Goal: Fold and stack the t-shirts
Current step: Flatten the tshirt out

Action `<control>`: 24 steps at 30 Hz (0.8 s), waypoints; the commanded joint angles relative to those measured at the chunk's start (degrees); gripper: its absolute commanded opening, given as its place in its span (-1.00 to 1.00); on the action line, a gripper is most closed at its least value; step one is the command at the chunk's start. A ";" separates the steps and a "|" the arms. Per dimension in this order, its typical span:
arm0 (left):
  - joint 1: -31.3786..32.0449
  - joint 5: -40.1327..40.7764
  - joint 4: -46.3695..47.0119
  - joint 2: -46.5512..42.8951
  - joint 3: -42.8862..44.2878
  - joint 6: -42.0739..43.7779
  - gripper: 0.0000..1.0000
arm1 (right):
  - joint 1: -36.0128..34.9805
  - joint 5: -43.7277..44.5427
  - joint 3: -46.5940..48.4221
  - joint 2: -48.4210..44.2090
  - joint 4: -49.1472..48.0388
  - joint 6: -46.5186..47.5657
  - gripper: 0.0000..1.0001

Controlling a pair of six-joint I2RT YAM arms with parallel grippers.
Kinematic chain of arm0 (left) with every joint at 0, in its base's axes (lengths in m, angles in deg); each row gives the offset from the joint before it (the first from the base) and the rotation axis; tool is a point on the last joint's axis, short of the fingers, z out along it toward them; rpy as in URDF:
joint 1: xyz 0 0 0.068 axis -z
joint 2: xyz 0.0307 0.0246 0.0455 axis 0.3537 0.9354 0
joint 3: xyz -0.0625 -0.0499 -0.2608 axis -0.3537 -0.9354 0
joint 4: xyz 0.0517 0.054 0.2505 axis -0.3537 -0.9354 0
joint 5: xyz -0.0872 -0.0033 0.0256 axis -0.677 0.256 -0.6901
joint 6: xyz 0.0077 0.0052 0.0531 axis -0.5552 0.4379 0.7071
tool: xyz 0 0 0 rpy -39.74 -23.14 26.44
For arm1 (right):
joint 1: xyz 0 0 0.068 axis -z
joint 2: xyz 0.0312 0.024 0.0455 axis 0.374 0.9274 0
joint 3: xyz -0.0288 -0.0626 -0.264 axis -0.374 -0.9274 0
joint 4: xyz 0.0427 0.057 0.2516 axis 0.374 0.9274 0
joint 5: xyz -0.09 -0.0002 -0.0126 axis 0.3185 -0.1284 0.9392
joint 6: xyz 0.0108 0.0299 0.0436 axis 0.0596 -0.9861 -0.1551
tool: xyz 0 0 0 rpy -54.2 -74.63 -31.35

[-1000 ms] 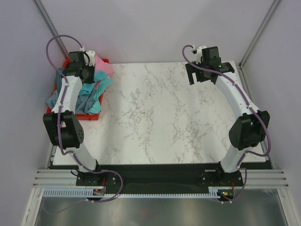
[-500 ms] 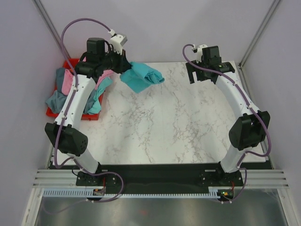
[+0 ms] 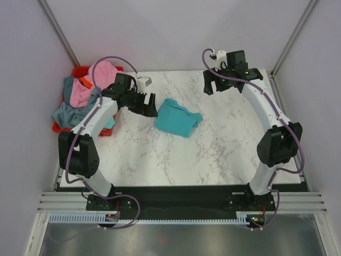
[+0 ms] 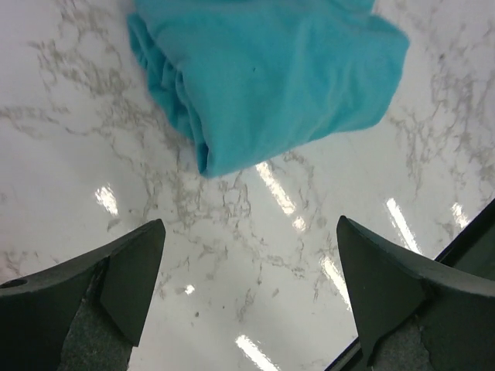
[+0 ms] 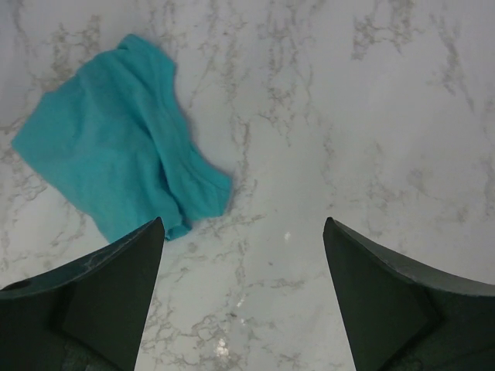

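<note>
One teal t-shirt [image 3: 178, 118] lies bunched and unfolded on the table [image 3: 224, 149], between the arms. The left gripper [image 4: 251, 239] and right gripper [image 5: 244, 232] are both spread wide and hold nothing. The other t-shirts [image 3: 80, 96] are heaped in the red bin [image 3: 80, 70]. Assessment: no fold made, no stack begun.

I find no text, label, brand, number or sign that I can read in any of my three views
</note>
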State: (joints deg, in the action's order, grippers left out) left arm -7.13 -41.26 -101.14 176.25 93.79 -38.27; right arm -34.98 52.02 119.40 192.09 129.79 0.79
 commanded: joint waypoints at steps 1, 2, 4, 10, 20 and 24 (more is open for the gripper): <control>-0.14 4.95 -0.62 -2.67 -3.24 1.66 0.99 | -2.36 -13.82 3.36 7.48 1.73 -0.13 0.83; -0.14 5.83 -0.62 -1.98 -3.33 1.84 0.96 | -2.89 -14.35 3.97 9.24 1.99 -0.04 0.82; -0.14 8.72 -0.63 -0.66 -3.16 2.19 0.93 | -4.21 -15.31 6.07 14.16 1.99 0.04 0.81; -0.14 11.28 -0.01 1.46 -1.40 2.54 0.93 | -4.74 -15.67 12.23 24.27 2.52 0.39 0.71; -0.14 11.55 -0.45 3.39 -0.79 2.19 0.92 | -5.62 -17.78 16.55 31.49 3.31 0.57 0.42; -0.14 11.37 -0.36 4.44 0.00 1.84 0.92 | -6.23 -19.27 16.02 31.49 3.84 1.62 0.35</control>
State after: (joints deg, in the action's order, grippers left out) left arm -7.13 -30.31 -102.51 179.64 90.89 -37.52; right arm -40.48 35.83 133.61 223.63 133.00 0.83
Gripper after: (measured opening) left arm 0.961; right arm 0.669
